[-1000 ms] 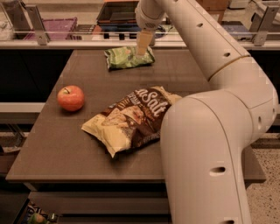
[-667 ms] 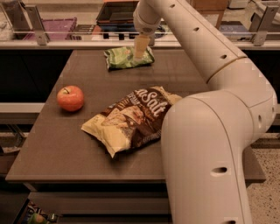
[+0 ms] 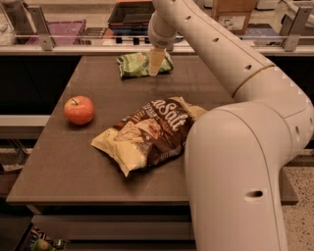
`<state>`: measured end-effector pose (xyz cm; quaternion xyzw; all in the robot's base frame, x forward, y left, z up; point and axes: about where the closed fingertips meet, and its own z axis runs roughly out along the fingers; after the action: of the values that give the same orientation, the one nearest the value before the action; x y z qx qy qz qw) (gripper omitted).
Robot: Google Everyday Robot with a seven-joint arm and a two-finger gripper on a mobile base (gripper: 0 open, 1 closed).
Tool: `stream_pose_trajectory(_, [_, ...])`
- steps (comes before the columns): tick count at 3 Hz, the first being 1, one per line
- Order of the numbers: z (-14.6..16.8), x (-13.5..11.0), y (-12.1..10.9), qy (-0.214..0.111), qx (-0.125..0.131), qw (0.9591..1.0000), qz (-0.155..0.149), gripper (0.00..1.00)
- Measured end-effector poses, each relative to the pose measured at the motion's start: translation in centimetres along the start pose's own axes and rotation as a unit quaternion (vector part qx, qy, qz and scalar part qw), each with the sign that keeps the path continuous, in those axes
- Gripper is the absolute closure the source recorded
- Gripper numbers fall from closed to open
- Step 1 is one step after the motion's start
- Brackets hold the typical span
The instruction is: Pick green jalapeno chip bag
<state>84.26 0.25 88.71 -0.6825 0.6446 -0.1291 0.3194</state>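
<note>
The green jalapeno chip bag (image 3: 135,65) is a small crinkled green foil bag lying flat at the far edge of the brown table (image 3: 64,152). My gripper (image 3: 155,62) hangs from the arm that reaches over the table and points down at a slant toward the right part of the green bag, not yet touching it. It hides part of the bag's right half.
A larger brown-and-cream chip bag (image 3: 147,135) lies in the middle of the table. A red apple (image 3: 79,110) sits at the left. My arm's big pale body (image 3: 240,162) covers the table's right front. A rail and shelves with trays (image 3: 130,12) run behind the table.
My gripper has come down and slightly left toward the green bag. The bag, the apple and the large bag have not moved.
</note>
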Motion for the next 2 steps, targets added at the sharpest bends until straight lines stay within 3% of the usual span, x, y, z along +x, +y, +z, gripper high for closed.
stream_pose_trajectory(1, [2.00,0.82,1.62,0.018,-0.007,0.9998,0.005,0.00])
stream_pose_trajectory(2, [2.43,1.16,1.55,0.018,-0.011,0.9998,-0.002,0.00])
